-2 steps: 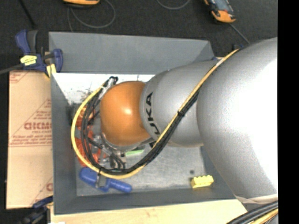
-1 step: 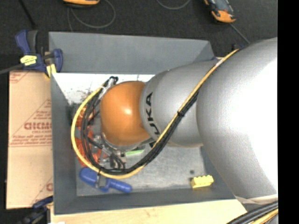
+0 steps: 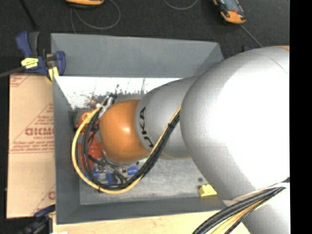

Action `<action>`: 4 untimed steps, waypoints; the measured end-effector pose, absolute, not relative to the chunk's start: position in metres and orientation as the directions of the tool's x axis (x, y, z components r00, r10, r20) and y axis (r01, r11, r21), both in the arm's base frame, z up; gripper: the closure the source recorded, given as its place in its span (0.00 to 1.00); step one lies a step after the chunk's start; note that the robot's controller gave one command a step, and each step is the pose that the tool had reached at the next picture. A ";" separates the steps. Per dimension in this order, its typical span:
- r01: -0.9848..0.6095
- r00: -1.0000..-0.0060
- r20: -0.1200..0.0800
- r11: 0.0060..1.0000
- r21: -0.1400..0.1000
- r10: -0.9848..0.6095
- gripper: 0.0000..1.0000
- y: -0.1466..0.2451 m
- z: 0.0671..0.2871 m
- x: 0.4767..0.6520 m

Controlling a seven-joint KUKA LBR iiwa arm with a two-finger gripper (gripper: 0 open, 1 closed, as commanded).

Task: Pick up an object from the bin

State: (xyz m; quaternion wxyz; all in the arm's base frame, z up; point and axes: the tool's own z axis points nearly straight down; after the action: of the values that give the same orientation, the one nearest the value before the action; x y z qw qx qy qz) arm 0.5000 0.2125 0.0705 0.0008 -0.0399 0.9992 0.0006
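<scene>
A dark part of my gripper peeks out from under the arm's orange cover, low over the bin's left front. Right beside it lie small blue pieces, mostly hidden, and I cannot tell whether they touch it. A red-orange thing lies just to its left, under the cables. Another orange-red thing sits further back by the left wall. A small yellow block lies alone on the bin floor at the front right, far from the gripper.
The big silver arm comes in from the right and covers most of the bin's middle and right. Its orange cover and a loop of yellow and black cables hang over the left half. Grey floor shows along the front between the cables and the yellow block.
</scene>
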 end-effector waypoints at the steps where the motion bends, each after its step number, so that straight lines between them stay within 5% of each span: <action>1: -0.079 -0.997 -0.002 0.997 0.001 -0.079 1.00 0.213 0.070 0.500; 3: -0.029 -1.000 0.000 1.000 0.001 -0.029 1.00 0.218 0.085 0.542; 4: -0.076 -0.997 -0.002 0.997 0.001 -0.076 1.00 0.219 0.151 0.545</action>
State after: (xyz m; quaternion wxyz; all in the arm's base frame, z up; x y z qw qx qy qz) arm 0.5450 0.2192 0.1510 0.0010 -0.0381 0.9993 0.0004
